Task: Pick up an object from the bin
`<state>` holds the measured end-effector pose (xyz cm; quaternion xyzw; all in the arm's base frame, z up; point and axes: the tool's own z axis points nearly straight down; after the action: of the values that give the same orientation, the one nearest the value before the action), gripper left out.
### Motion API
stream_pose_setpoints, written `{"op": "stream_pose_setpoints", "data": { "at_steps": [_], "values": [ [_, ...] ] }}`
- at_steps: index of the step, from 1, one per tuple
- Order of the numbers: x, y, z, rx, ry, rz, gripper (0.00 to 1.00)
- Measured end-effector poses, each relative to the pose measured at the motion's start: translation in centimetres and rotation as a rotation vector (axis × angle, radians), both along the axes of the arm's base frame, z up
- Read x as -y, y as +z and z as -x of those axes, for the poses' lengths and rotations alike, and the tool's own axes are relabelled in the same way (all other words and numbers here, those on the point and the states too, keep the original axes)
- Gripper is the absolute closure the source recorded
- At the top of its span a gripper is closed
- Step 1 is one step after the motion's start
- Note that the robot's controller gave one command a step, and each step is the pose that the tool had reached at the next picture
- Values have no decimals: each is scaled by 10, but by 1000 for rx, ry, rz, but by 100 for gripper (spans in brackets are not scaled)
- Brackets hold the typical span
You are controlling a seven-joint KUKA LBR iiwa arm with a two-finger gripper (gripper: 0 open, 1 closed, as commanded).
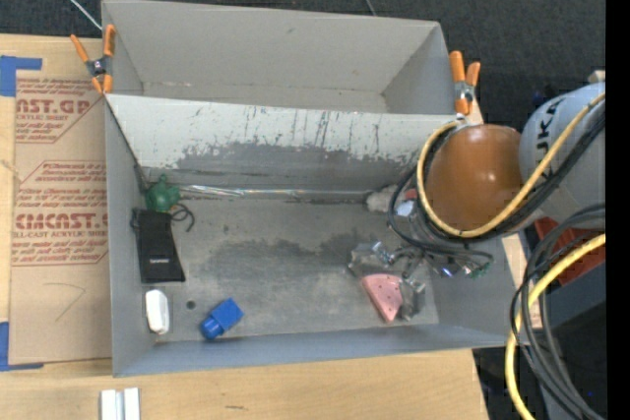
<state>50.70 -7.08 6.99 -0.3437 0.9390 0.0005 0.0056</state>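
My gripper is low in the bin's front right part, under the arm's brown dome. A pink wedge-shaped thing lies on the bin floor just in front of it, touching or nearly touching the gripper's metal parts. I cannot see whether the pink thing is between them. A small whitish thing lies behind the gripper, at the foot of the back wall.
On the left side of the bin lie a green round thing, a black flat box, a small white block and a blue block. The arm and its cables cover the right wall.
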Motion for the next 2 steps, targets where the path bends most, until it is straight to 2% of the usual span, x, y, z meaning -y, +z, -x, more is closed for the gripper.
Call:
{"op": "stream_pose_setpoints", "data": {
  "at_steps": [1, 2],
  "values": [
    [6, 95, -11, -1, 13, 0, 100],
    [12, 29, -12, 6, -7, -1, 100]
  ]
}}
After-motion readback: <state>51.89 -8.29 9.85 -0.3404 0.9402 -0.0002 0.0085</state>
